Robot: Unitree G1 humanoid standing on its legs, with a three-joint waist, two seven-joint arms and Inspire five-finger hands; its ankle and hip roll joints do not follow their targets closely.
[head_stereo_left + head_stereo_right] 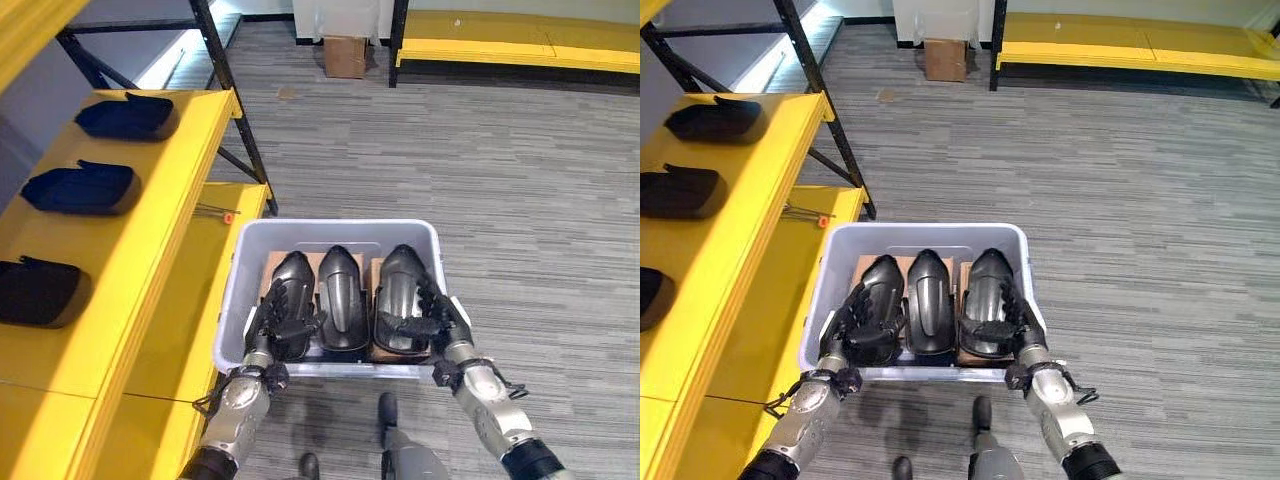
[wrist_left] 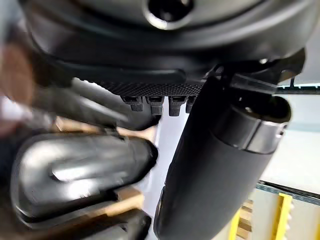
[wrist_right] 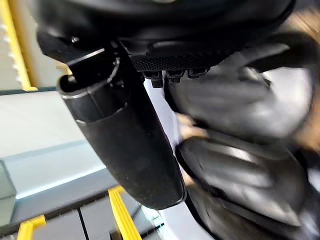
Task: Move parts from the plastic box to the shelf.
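Left eye view: pale grey plastic box point(image 1: 236, 290) on grey carpet beside a yellow shelf point(image 1: 150, 230). Inside, three glossy black moulded parts side by side on brown cardboard: left part point(image 1: 291, 283), middle part point(image 1: 339, 295), right part point(image 1: 399, 285). Three more black moulded parts point(image 1: 80, 188) lie on the shelf. Left hand point(image 1: 275, 322) fingers are open at the left part; right hand point(image 1: 436, 313) fingers are open at the right part.

Right eye view: brown cardboard carton point(image 1: 946, 58) far off.

Wrist views: thumbs inside the box wall; grip unclear.
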